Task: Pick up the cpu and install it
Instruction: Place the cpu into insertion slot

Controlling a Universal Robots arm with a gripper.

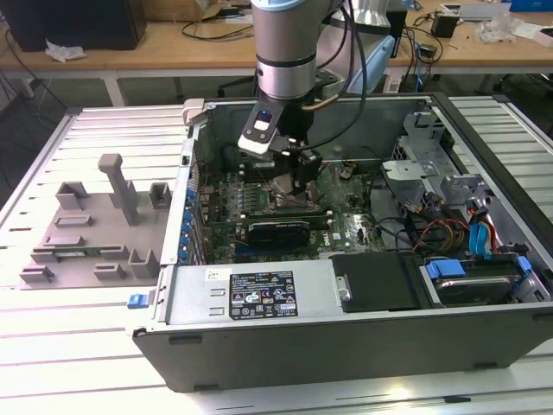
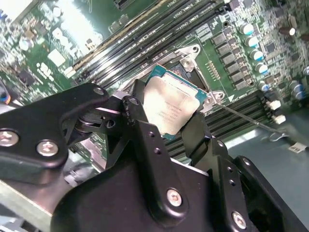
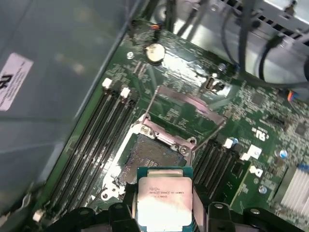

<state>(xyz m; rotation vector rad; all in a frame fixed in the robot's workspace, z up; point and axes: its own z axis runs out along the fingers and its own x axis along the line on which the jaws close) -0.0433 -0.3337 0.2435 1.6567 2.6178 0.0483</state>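
The cpu (image 2: 173, 105) — silver top up — sits clamped edge to edge between the gripper's (image 2: 166, 112) black fingers (image 2: 139, 118), held close over the open socket (image 3: 153, 153) of the green motherboard (image 3: 251, 111) inside the computer case (image 1: 259, 341).

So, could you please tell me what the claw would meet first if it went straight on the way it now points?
Probably the open socket: the claw, shut on the cpu, points down toward it, and both wrist views show nothing between. The gap's depth is unclear.
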